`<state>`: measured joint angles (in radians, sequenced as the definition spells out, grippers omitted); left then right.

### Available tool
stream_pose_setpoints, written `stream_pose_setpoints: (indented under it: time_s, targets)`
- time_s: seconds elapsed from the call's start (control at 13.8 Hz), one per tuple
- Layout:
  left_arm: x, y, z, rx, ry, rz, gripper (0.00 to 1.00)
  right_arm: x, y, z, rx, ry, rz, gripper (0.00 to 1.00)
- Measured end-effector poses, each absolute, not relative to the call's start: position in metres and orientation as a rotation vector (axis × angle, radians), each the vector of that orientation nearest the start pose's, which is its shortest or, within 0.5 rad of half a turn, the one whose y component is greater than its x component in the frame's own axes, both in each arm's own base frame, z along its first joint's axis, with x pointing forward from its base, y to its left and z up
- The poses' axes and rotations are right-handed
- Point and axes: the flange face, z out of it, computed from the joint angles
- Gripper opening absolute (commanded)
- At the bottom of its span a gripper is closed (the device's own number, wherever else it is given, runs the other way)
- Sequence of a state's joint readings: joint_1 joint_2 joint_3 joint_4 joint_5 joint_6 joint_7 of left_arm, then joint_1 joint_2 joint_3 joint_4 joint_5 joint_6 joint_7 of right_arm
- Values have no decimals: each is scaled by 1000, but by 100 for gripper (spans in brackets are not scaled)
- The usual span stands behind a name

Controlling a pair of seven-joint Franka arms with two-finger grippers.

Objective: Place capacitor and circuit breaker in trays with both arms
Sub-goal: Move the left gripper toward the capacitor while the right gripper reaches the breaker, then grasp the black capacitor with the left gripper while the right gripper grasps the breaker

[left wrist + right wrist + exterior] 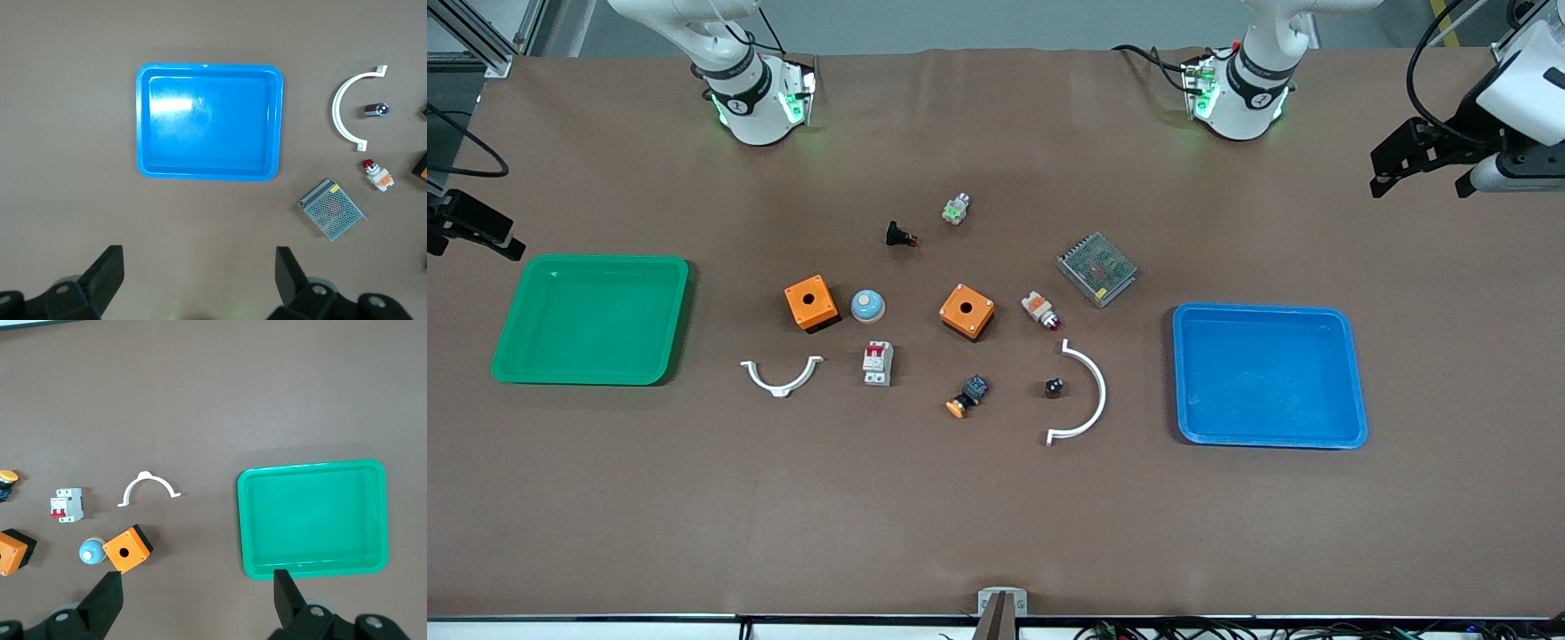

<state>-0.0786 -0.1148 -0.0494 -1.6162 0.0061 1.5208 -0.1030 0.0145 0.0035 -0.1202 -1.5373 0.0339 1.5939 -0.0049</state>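
A green tray (590, 320) lay toward the right arm's end of the table, and a blue tray (1268, 374) toward the left arm's end. Between them stood two orange boxes (811, 302), a metal mesh unit (1096, 268) and two white curved clips (781, 376).

From the front camera we look down from high across the table (996, 516), facing both robot bases along its top edge. Our left wrist camera looks straight down on the blue tray (143, 120) and our right wrist camera on the green tray (313, 570); the front view shares both trays.
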Motion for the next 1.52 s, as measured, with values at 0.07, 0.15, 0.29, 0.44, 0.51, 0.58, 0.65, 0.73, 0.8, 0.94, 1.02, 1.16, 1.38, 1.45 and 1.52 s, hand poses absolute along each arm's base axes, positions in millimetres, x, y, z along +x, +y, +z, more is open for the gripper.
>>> stream_pose_setpoints:
  time_s: [0.07, 0.15, 0.29, 0.44, 0.51, 0.58, 0.65, 0.73, 0.8, 0.94, 1.02, 1.16, 1.38, 1.45, 1.52]
  targets:
    - [510, -67, 659, -3132, 38, -29, 100, 556, -55, 641, -3106, 157, -85, 100]
    - [510, -67, 658, -3132, 38, -24, 100, 556, -55, 641, -3106, 157, -85, 100]
    - [515, -69, 650, -3130, 45, -1, 100, 556, -55, 641, -3106, 157, -85, 100]
    - [527, -82, 630, -3127, 79, 53, 100, 556, -55, 641, -3106, 157, -84, 100]
    - [537, -93, 615, -3124, 106, 87, 100, 556, -55, 640, -3106, 157, -82, 100]
    - [549, -108, 596, -3118, 147, 113, 100, 556, -55, 639, -3106, 156, -76, 100]
    - [560, -129, 574, -3107, 189, 123, 100, 558, -54, 636, -3107, 153, -64, 100]
    - [571, -153, 550, -3098, 207, 129, 100, 560, -52, 631, -3108, 148, -50, 100]
    - [580, -177, 526, -3096, 213, 137, 100, 563, -50, 626, -3109, 142, -36, 100]
    - [594, -222, 476, -3101, 188, 143, 100, 569, -44, 615, -3110, 125, -7, 100]
    - [601, -246, 452, -3106, 150, 140, 100, 572, -41, 610, -3111, 116, 9, 100]
    - [614, -294, 404, -3125, 47, 112, 95, 578, -26, 593, -3111, 75, 66, 100]
    - [624, -362, 324, -3162, -103, 27, 86, 591, 33, 545, -3088, -52, 204, 100]
    - [624, -380, 298, -3172, -145, -11, 83, 596, 60, 525, -3059, -58, 247, 100]
    - [622, -393, 275, -3176, -171, -43, 81, 602, 86, 504, -3028, -37, 276, 100]
